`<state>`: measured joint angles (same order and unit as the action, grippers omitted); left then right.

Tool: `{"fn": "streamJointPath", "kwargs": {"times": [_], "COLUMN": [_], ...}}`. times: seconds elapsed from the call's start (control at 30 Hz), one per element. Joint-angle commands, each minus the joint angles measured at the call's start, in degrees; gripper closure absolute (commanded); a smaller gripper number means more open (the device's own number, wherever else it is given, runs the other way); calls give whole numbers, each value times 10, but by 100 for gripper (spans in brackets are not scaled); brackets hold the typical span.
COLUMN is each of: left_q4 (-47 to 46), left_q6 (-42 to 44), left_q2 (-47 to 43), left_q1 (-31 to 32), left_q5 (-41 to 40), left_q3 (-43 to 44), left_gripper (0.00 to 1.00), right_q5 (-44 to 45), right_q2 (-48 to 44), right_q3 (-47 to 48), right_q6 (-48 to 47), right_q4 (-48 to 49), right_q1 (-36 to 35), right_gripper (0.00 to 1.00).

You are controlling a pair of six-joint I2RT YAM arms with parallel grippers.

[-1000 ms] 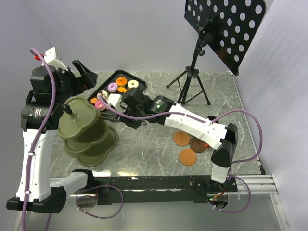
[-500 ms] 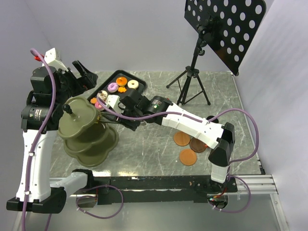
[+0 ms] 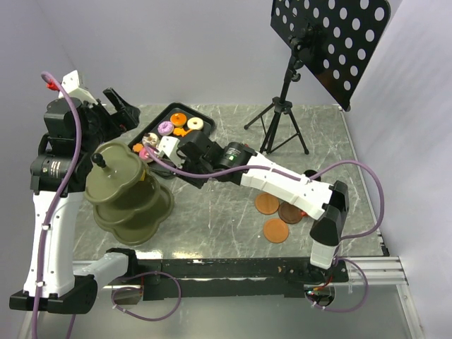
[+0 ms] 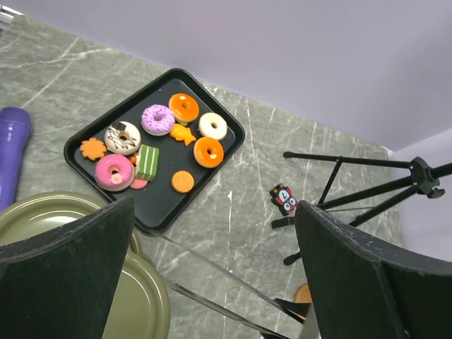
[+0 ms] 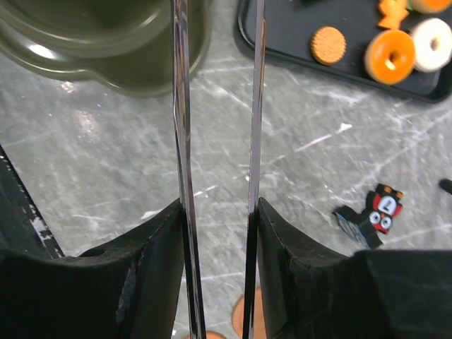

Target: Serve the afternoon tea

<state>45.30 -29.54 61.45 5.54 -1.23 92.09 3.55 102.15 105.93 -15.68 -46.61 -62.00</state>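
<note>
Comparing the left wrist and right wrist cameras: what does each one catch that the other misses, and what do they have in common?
Left wrist only: the whole black tray, including the pink donut, purple donut and green pastry.
Right wrist only: a close look at the tongs, with two thin blades running out between the jaws of the right gripper toward the olive stand.
Both: the stand, the round cookie, an orange donut and the white donut at the tray's edge, and the small toy figure on the marble table.
</note>
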Motion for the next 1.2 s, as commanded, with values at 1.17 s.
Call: {"fn": "streamJointPath", "kwargs": {"times": [1.17], "left_q4": [-35], "left_q6": [28], "left_q2": [-5], "left_q1": [-7], "left_q5": [-20], "left_q3": [8], "left_gripper": [0], "right_q5": [-3], "right_q2": [176], "right_q3": [20], "right_q6": [27], "right_q4": [147], "right_q1": [103], "right_gripper": [55]}}
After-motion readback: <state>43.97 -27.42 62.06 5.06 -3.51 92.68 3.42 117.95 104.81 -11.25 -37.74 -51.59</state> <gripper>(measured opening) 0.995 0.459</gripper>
